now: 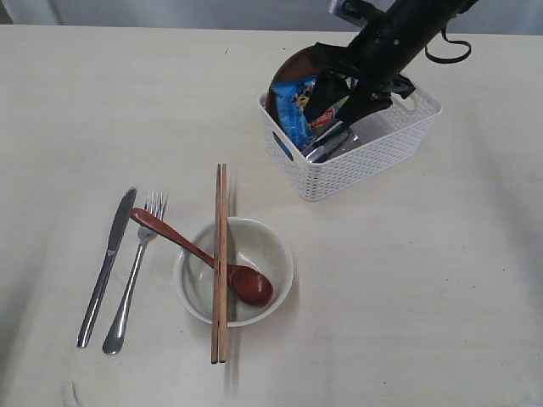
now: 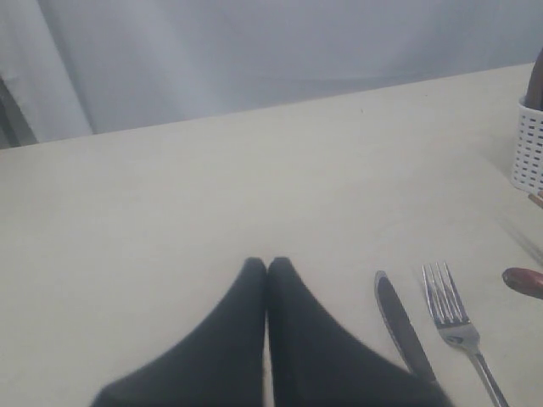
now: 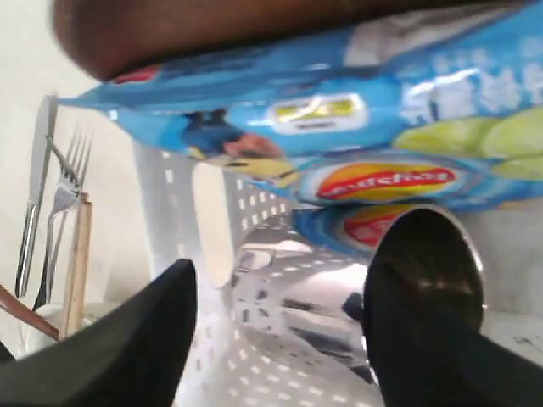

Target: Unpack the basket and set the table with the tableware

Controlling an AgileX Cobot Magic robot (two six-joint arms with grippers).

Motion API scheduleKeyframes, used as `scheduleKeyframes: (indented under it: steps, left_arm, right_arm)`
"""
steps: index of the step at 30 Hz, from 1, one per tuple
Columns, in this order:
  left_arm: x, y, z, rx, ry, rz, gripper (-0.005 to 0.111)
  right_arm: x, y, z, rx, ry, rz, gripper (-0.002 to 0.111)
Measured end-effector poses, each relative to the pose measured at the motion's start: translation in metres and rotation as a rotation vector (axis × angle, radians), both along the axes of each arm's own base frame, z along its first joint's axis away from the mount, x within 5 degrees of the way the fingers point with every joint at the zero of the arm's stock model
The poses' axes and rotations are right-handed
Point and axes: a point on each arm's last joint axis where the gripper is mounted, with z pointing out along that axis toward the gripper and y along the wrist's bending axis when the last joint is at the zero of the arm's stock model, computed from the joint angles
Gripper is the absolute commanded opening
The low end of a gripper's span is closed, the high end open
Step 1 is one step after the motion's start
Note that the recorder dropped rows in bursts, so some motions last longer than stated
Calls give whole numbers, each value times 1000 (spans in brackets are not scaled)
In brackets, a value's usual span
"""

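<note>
- Reaching into the white basket [image 1: 365, 157], the right gripper [image 1: 341, 119] is held with its jaws apart. The steel cup [image 3: 288, 305] lies on its side between them, and contact cannot be confirmed.
- A blue chips packet [image 1: 297, 110] and the brown plate [image 1: 297, 64] are stood on edge in the basket beside the cup.
- The left gripper [image 2: 267, 267] is closed, fingers pressed together, with nothing held. It is over bare bench [image 1: 424, 297] near the knife [image 1: 106, 263].
- Knife and fork [image 1: 136, 271] are laid side by side, left of the bowl [image 1: 263, 246] in the exterior view.
- The chopsticks [image 1: 221, 203] are laid across the bowl. The wooden spoon [image 1: 199, 250] has its head inside the bowl and its handle crossing the fork's tines.
</note>
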Motion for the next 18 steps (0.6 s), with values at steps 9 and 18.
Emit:
scheduleKeyframes:
  steps: [9, 18]
  left_arm:
    - [0, 0, 0, 0, 0, 0, 0]
    - [0, 0, 0, 0, 0, 0, 0]
  right_arm:
    - [-20, 35, 14, -59, -63, 134, 56]
    - [-35, 56, 8, -222, -112, 270, 22]
